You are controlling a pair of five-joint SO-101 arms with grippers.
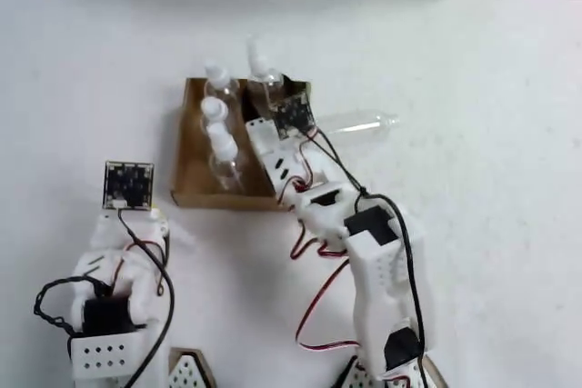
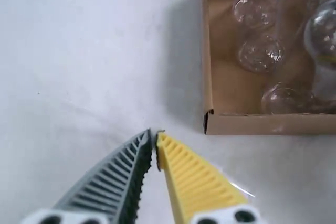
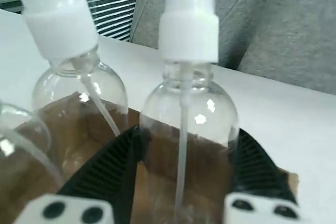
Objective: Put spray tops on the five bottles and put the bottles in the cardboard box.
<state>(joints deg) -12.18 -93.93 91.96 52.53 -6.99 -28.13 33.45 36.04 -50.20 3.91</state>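
- Held bottle [image 3: 184, 119]: clear, upright, spray top [image 3: 189, 30] fitted, held up over the far right corner of the box [image 1: 186, 165].
- Right gripper [image 3: 186, 145]: its 2 black jaws press on opposite sides of this bottle, low on the body, so it pinches the bottle. The arm stretches from the near edge of the table up to the box.
- The move likely turns on letting go: the bottle's long axis is vertical and it seems to be still held above its resting place, so it needs to go down further before the jaws spread.
- 3 other bottles [image 1: 223, 156] with spray tops stand in the box, 1 just beside the held bottle. They crowd the gripper and could be knocked.
- Lying bottle [image 1: 359, 123]: on its side on the table [image 1: 473, 61], just right of the box, long axis across the table, neck pointing away from the box. It appears to have no top. The right arm is nearer to it.
- Left gripper [image 2: 155, 137]: jaws pressed together on nothing, resting near the box's near left corner.
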